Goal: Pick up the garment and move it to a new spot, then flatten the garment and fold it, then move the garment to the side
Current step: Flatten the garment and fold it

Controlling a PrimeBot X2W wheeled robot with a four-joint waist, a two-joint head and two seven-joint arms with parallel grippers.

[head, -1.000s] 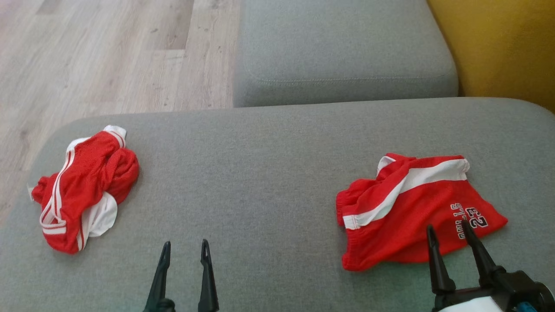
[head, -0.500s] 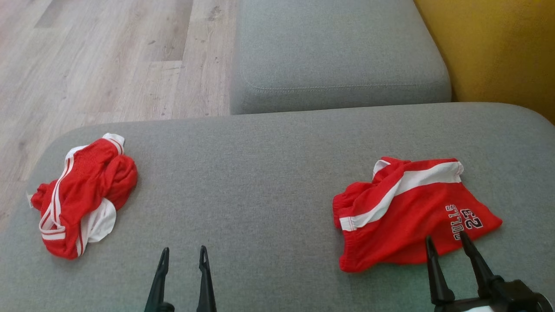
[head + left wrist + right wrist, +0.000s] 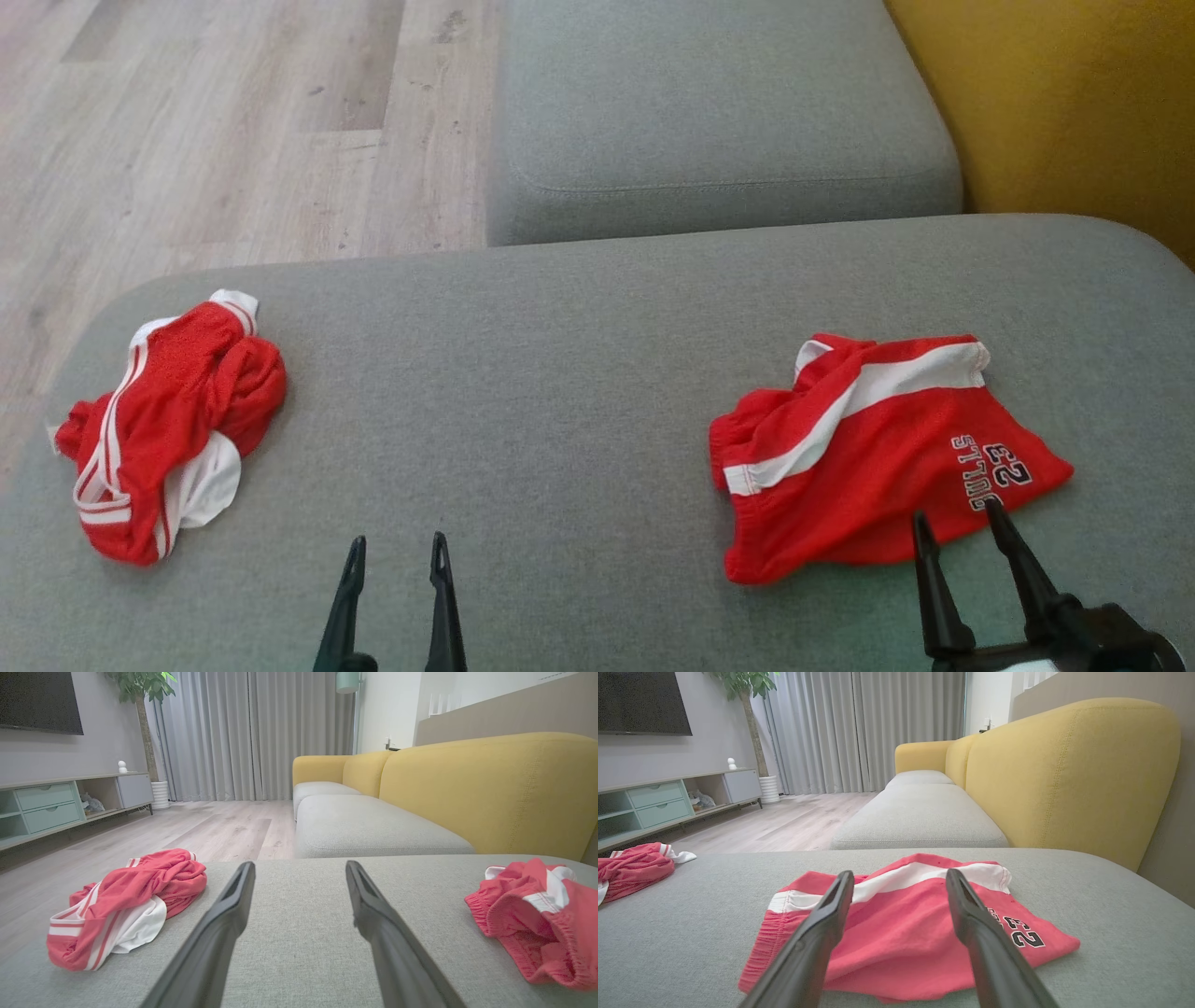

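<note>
The red shorts (image 3: pixel 878 457) lie on the right side of the wide grey seat (image 3: pixel 579 373), spread fairly flat but rumpled. A white band runs slantwise across them, and black-and-white lettering with the number 23 sits near their right corner. Their elastic waist bunches up along the left edge, which in the left wrist view (image 3: pixel 537 924) stands in loose folds.

The right tool (image 3: pixel 957 513) has its two dark fingers spread wide apart, with nothing between them. Its tips point over the near hem of the shorts, just beside the lettering. From its own wrist camera the fingers (image 3: pixel 900 873) frame the white band of the shorts (image 3: pixel 906 933); whether they touch the cloth I cannot tell.

The left tool (image 3: pixel 397 541) stands wide open too and holds nothing. It is over bare grey fabric near the front middle of the seat, well apart from both pieces of clothing, and its fingers (image 3: pixel 300 865) point across the seat.

Far over on the left end of the seat lies a crumpled red bundle (image 3: pixel 168 429) with thin white stripes and a white lining spilling out at its near side. It is heaped on itself close to the seat's rounded corner.

Beyond the seat is a second grey cushion (image 3: pixel 709 112), with the yellow sofa back (image 3: pixel 1074 103) to its right and pale wooden floor (image 3: pixel 187 140) to its left. The wrist cameras show grey curtains (image 3: pixel 252 732) and a low cabinet (image 3: pixel 56 807) along the far wall.
</note>
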